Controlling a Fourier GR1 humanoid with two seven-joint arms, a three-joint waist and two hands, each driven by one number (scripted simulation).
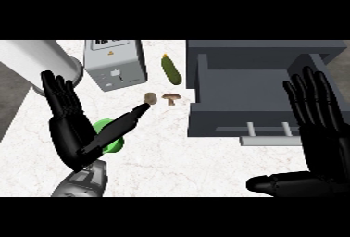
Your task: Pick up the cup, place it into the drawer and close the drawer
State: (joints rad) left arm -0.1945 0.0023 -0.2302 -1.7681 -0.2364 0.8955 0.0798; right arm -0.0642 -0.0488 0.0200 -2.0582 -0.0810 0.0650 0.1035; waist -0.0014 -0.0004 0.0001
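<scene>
A green cup (109, 139) stands on the white counter at the lower left, mostly hidden behind my left hand (71, 132). That hand is open around it: fingers straight up on the cup's left, thumb stretched up and right across it. The grey drawer (239, 99) at the upper right is pulled open, its inside bare, a pale handle (270, 129) on its front. My right hand (318, 134) is open in front of the drawer's right side, fingers pointing up, thumb low to the left.
A grey box-shaped appliance (116, 65) stands at the back left beside a pale cylinder (34, 58). A green cucumber (171, 69), a brown mushroom (171, 98) and a small tan piece (150, 97) lie between cup and drawer. The counter's left edge runs diagonally.
</scene>
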